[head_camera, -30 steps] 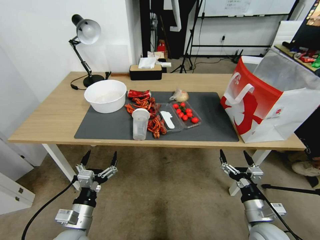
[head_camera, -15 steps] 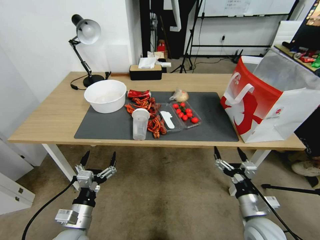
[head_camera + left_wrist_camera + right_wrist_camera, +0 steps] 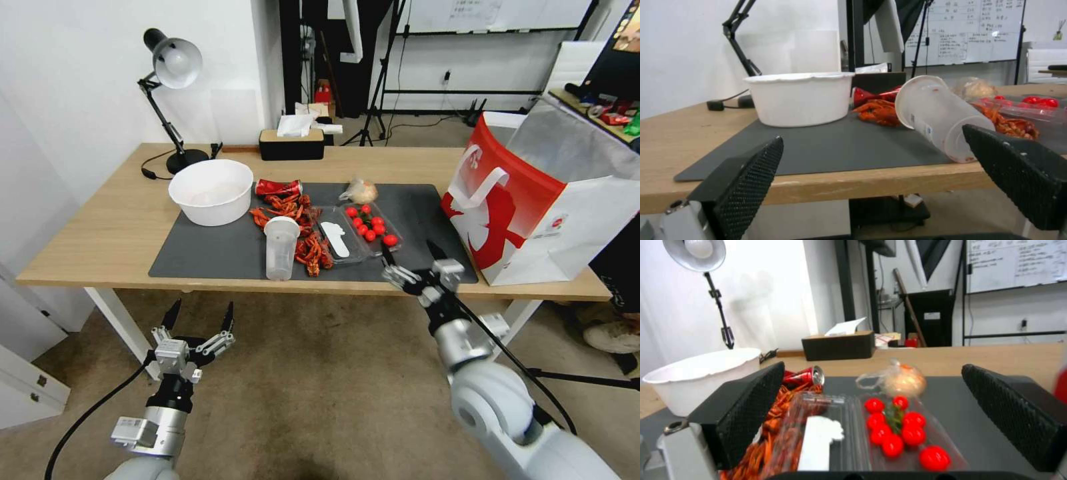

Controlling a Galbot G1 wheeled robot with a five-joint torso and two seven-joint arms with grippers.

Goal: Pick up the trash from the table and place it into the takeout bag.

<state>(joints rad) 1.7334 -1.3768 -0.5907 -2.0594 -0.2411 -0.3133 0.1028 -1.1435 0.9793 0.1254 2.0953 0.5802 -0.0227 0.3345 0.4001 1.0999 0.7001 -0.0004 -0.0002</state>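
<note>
Light-wood table [image 3: 100, 233] under a dark grey mat [image 3: 213, 257], and that mat is our landmark. Up at the mat's near edge comes the right gripper [image 3: 408, 261], fingers spread wide, nothing between them, hovering just short of the clear tray of tomatoes [image 3: 372, 227]. Below the table's front edge hangs the left gripper [image 3: 198, 319], parked, fingers wide apart and empty too.

Trash on the mat: a clear plastic cup [image 3: 281, 248] on its side near the front edge, a red drink can [image 3: 277, 187] lying on its side toward the back, a small clear food bag [image 3: 360, 192] behind the tomatoes, plus red crayfish shells [image 3: 293, 223] strewn mid-mat. Off the mat's right end stands the takeout bag [image 3: 533, 207], mouth open.

The danger, as I judge it: the tomato tray sits squarely between the right gripper and the food bag. Reach low and the fingers shove the tray or scatter tomatoes. That soft bag could also slip a loose pinch.
</note>
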